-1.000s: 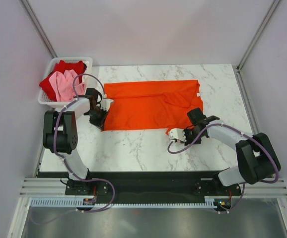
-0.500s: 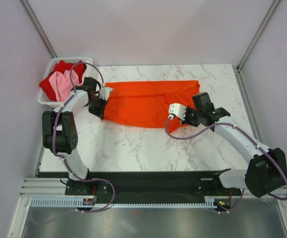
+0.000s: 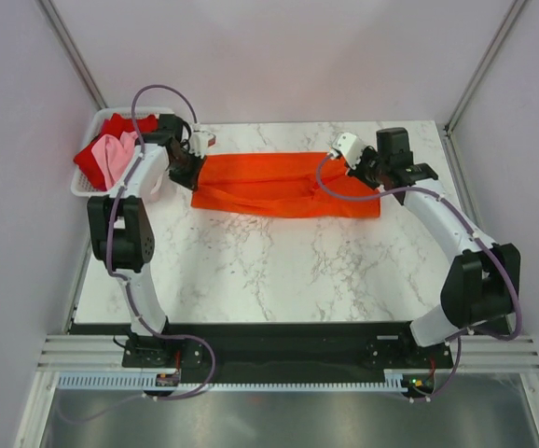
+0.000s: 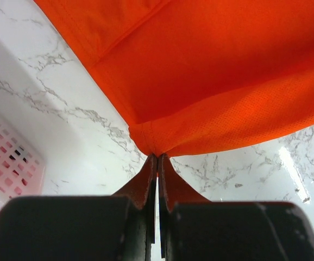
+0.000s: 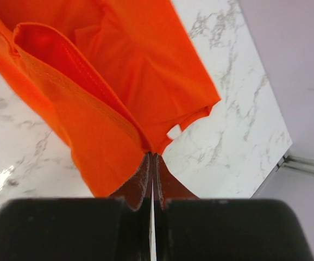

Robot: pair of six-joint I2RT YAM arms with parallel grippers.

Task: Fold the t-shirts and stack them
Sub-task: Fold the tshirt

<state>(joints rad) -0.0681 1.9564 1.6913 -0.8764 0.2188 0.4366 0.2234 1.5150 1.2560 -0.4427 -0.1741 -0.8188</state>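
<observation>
Since a second ago both arms have carried the near edge of the orange shirt (image 3: pixel 283 187) up and over toward the far side of the table (image 3: pixel 279 271). It was a wide spread-out sheet and is now a narrower band, folded lengthwise. The arms were working around the middle of the table back then; now both reach out to the far half.

The orange shirt lies across that far half, running left to right. Its left end is close to the basket (image 3: pixel 85 189) and its right end stops short of the table's right edge.

The left gripper (image 3: pixel 188 170) is clamped tight on the shirt's left end. In the left wrist view the fingers are pressed together with a pinch of orange cloth caught at the tips. From there the cloth rises off the marble like a little tent.

Same deal on the other side. The right gripper (image 3: pixel 363 168) is closed on the shirt's right end, fingers together with cloth pinched between them. Its wrist view shows two layers hanging from the tips with an open pocket between them. There's also a small white tag (image 5: pixel 174 131) at the edge of the part lying on the table.

The other two shirts are in the white basket at the far left corner. The red shirt (image 3: pixel 125 124) is toward the back and the pink shirt (image 3: pixel 113 157) lies on it toward the front. The basket sits just beside the left gripper, and its slatted wall shows at the left edge of the left wrist view.
</observation>
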